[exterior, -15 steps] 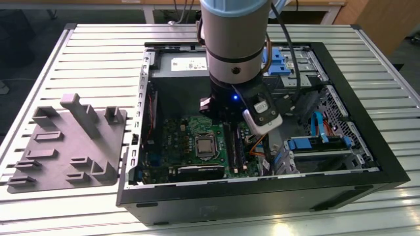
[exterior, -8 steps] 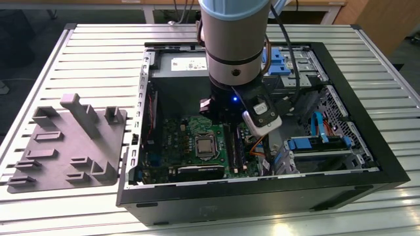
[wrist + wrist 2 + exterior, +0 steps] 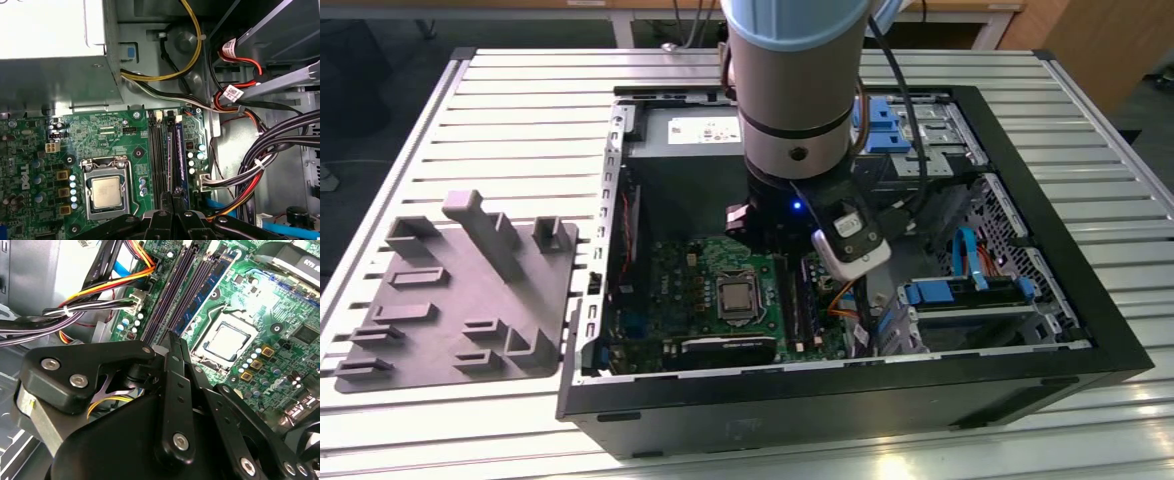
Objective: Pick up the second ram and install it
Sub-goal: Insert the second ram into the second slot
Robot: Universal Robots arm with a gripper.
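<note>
A long, narrow blue memory stick [image 3: 178,155] stands seated among black sockets. The black gripper [image 3: 175,342], fingers pressed together, hides its near end.

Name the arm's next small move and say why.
Probably a short, gentle push straight down. In the first wrist view the gripper has its jaws shut with nothing between them. Its tips are over the near end of the ram, which already stands in a socket beside the empty sockets. I cannot tell whether it is fully latched.
</note>
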